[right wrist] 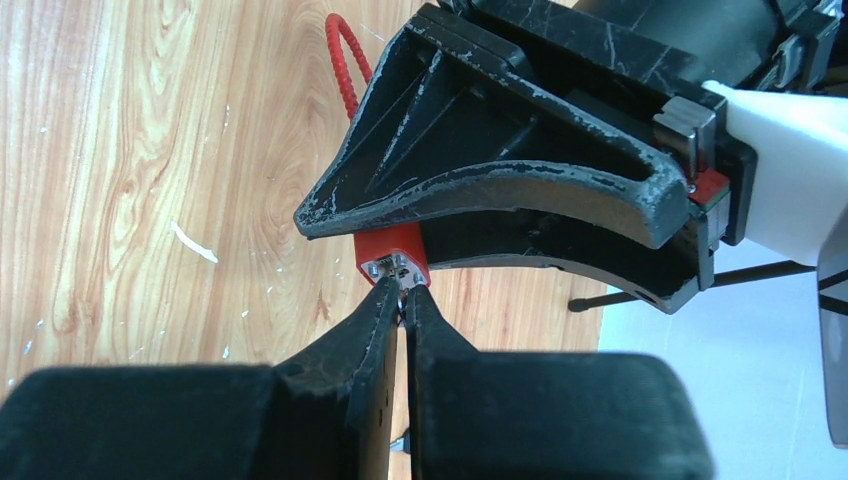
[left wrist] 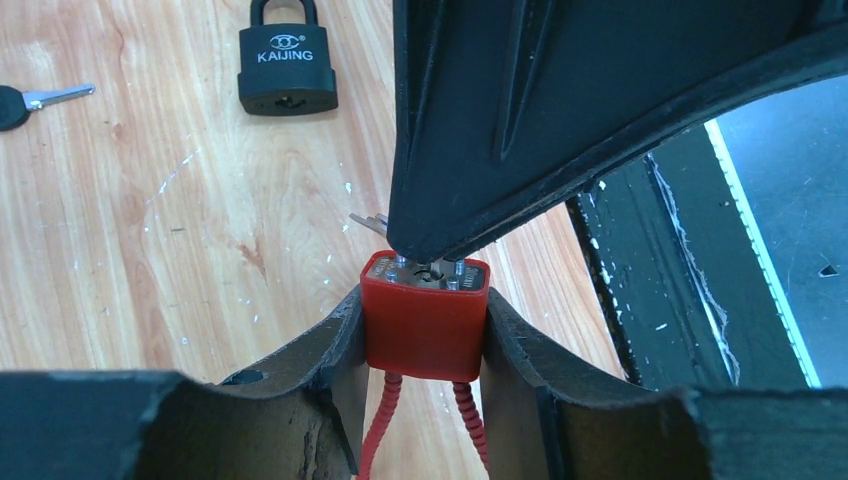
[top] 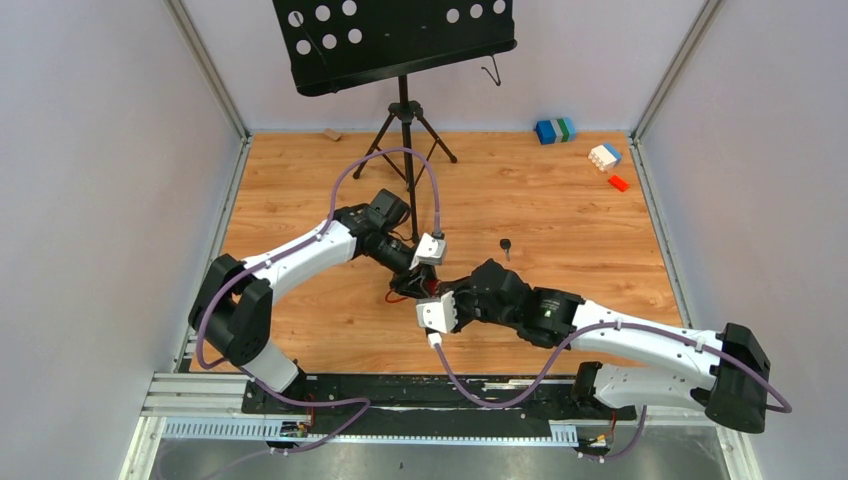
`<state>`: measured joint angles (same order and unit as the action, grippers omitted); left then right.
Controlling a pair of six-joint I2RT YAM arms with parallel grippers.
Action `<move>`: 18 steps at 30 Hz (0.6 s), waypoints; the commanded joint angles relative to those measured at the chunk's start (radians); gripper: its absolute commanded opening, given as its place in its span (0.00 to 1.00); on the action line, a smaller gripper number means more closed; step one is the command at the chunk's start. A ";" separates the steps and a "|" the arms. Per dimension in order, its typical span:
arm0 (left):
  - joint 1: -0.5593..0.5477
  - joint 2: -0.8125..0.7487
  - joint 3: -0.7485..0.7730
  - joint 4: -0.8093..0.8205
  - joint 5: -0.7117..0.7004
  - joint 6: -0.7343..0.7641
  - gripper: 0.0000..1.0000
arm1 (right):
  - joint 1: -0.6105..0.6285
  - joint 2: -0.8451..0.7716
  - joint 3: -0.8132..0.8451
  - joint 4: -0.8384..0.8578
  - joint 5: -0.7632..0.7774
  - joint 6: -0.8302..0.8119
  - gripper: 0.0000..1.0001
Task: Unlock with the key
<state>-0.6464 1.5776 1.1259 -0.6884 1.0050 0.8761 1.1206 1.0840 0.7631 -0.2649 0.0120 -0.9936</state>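
Red padlock (left wrist: 425, 340) is clamped in the left gripper (left wrist: 425, 322): the jaws press on both of its sides and hold it well above the tabletop (left wrist: 150, 260), keyhole face pointing away from the wrist. Its ribbed red cable shackle (left wrist: 385, 425) hangs back between the fingers (left wrist: 338, 345).

The right gripper (right wrist: 403, 292) meets that keyhole face tip-first. Its jaws are closed almost flat together, pinching a silver key (left wrist: 367, 221). A short length of the key's metal projects beside the tip in the left wrist view. Whether the blade sits in the keyhole cannot be determined, as the fingertip covers it.

Both arms converge at the centre of the tabletop, near its front half.

A black padlock (left wrist: 287, 70) marked KAIJING lies flat well beyond the held lock, shackle closed. A second key with a black head (left wrist: 28, 101) lies apart from it on the wood.

At the rear stands a black music stand (top: 395, 40) on a tripod. A blue and green block (top: 555, 130), a white block (top: 604, 156) and a red block (top: 618, 183) sit at the far right corner.
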 commanded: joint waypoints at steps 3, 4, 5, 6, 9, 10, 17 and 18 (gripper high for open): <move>0.003 0.019 0.060 -0.034 0.078 -0.016 0.00 | 0.052 -0.005 -0.027 0.101 0.084 -0.062 0.00; 0.001 0.022 0.064 -0.038 0.081 -0.025 0.00 | 0.065 -0.001 -0.033 0.109 0.097 -0.076 0.00; 0.001 0.022 0.064 -0.039 0.085 -0.030 0.00 | 0.076 0.004 -0.040 0.119 0.113 -0.092 0.00; 0.002 0.021 0.064 -0.038 0.087 -0.035 0.00 | 0.088 0.008 -0.048 0.129 0.132 -0.111 0.00; -0.001 0.011 0.057 -0.027 0.085 -0.059 0.00 | 0.122 0.025 -0.062 0.150 0.172 -0.153 0.00; -0.002 0.006 0.050 -0.016 0.082 -0.070 0.00 | 0.129 0.030 -0.061 0.149 0.173 -0.156 0.00; -0.033 -0.069 -0.026 0.164 0.053 -0.205 0.00 | 0.140 0.063 -0.048 0.160 0.132 -0.102 0.00; -0.037 -0.071 -0.028 0.166 0.054 -0.206 0.00 | 0.141 0.065 -0.048 0.167 0.122 -0.094 0.00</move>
<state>-0.6514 1.5776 1.0939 -0.6697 0.9859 0.7521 1.2400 1.1271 0.7074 -0.1818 0.1947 -1.1160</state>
